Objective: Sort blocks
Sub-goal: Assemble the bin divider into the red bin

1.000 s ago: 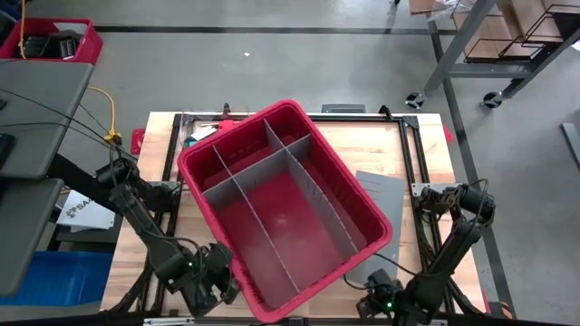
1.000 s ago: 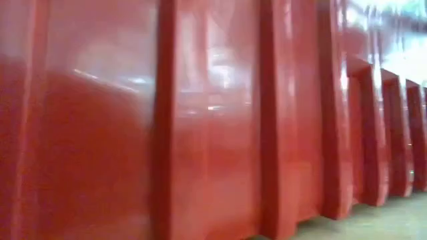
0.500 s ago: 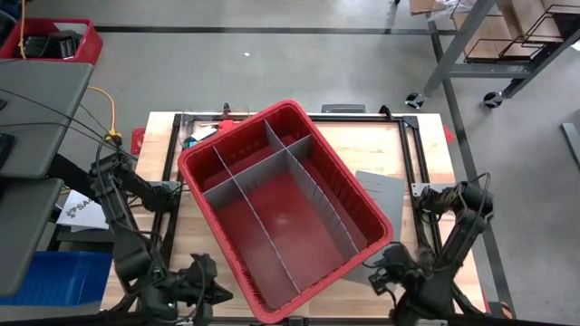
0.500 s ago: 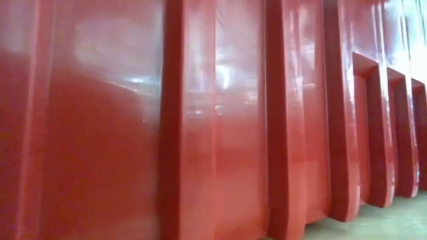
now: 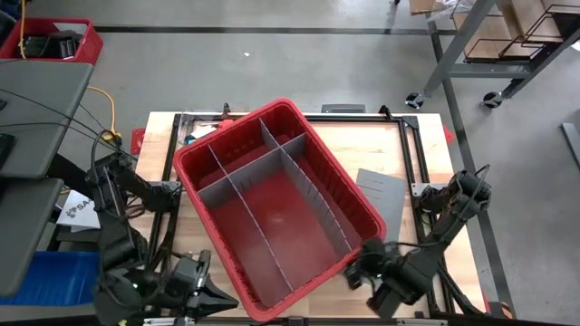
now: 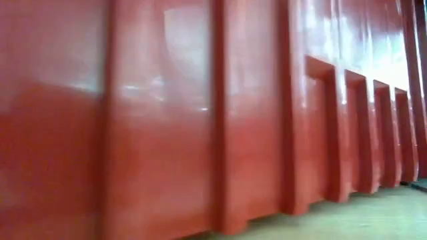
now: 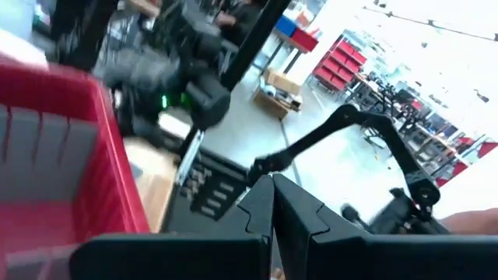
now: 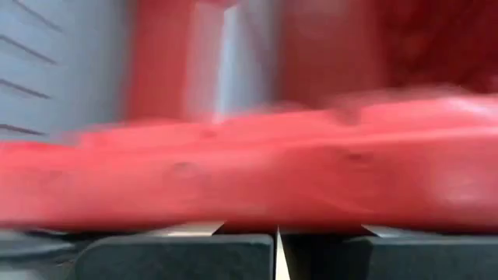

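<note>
No blocks show in any view. The large red bin (image 5: 234, 129) stands askew on the wooden table, split into compartments by grey divider sheets (image 5: 272, 204). Its wall fills the low view (image 6: 167, 120). My left gripper (image 5: 215, 303) is shut and raised beside the bin's near corner, pointing level past the bin's rim (image 7: 70, 93); its fingers (image 7: 261, 204) hold nothing. My right gripper (image 5: 357, 269) is shut at the bin's near-right wall, close to the right corner. My right gripper's shut fingertips (image 8: 233, 247) stand right at the bin's red rim (image 8: 272, 183), slanting down from the table's near right. The wrist view is blurred and the hand covers the spot from above, so I cannot tell whether they touch it. The bin rests on the table.
A loose grey slotted sheet (image 5: 382, 192) lies on the table right of the bin. A black frame (image 5: 410, 145) runs round the tabletop. Bare wood (image 5: 362, 145) shows at the far right. The right arm (image 7: 342, 132) shows beyond my left fingers.
My left gripper has risen beside the bin's near corner and tipped from pointing down to about level. My right gripper has risen and gone from the near edge toward the bin's near-right wall. The bin has slid slightly toward the table's left.
</note>
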Controlling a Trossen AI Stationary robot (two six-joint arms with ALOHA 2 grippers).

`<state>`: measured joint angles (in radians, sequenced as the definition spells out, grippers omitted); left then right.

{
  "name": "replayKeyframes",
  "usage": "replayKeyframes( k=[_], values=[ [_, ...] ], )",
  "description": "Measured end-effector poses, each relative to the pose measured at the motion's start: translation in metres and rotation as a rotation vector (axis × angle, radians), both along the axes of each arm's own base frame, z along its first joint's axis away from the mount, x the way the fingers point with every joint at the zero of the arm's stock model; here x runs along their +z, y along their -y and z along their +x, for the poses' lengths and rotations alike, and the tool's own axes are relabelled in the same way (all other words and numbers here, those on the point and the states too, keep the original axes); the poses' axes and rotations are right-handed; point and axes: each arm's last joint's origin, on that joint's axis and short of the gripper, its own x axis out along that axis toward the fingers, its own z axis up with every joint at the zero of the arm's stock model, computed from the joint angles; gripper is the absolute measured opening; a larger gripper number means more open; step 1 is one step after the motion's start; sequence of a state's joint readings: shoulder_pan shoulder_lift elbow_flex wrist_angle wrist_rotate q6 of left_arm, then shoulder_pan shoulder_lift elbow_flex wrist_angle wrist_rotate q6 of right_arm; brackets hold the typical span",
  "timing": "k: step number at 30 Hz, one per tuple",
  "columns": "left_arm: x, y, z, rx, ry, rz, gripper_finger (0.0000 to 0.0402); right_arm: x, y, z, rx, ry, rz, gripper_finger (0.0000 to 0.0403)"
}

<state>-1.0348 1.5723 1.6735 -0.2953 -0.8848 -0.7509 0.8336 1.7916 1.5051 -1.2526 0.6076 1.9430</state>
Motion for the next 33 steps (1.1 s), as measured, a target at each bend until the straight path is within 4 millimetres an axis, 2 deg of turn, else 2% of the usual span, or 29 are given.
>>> replayKeyframes(
  k=[5,7,9,11,17,22,25,28,30,33],
  values=[
    [0.006,-0.003,0.001,0.037,0.029,0.088,0.0000,0.009,-0.011,0.039,0.144,0.263,0.069,0.0000],
    [0.006,-0.006,0.003,0.069,0.032,0.114,0.0000,0.015,-0.017,0.049,0.253,0.329,0.061,0.0000],
    [0.006,-0.009,0.007,0.098,0.035,0.122,0.0000,0.023,-0.025,0.056,0.374,0.387,0.097,0.0000],
    [0.006,-0.014,0.014,0.122,0.034,0.125,0.0000,0.033,-0.036,0.054,0.509,0.422,0.164,0.0000],
    [0.006,-0.030,0.036,0.139,0.026,0.089,0.0000,0.054,-0.061,0.015,0.654,0.433,0.334,0.0000],
    [0.000,-0.042,0.070,0.129,0.025,0.002,0.0000,0.070,-0.072,-0.034,0.706,0.361,0.445,0.0000],
    [-0.006,-0.051,0.096,0.130,0.049,-0.017,0.0000,0.077,-0.070,-0.060,0.672,0.319,0.467,0.0000],
    [-0.010,-0.065,0.122,0.138,0.088,-0.035,0.0000,0.082,-0.058,-0.079,0.586,0.318,0.398,0.0000],
    [-0.010,-0.076,0.133,0.168,0.111,-0.041,0.0000,0.087,-0.046,-0.089,0.507,0.338,0.344,0.0000],
    [-0.007,-0.093,0.141,0.214,0.129,-0.011,0.0000,0.085,-0.025,-0.095,0.359,0.304,0.259,0.0000]
  ],
)
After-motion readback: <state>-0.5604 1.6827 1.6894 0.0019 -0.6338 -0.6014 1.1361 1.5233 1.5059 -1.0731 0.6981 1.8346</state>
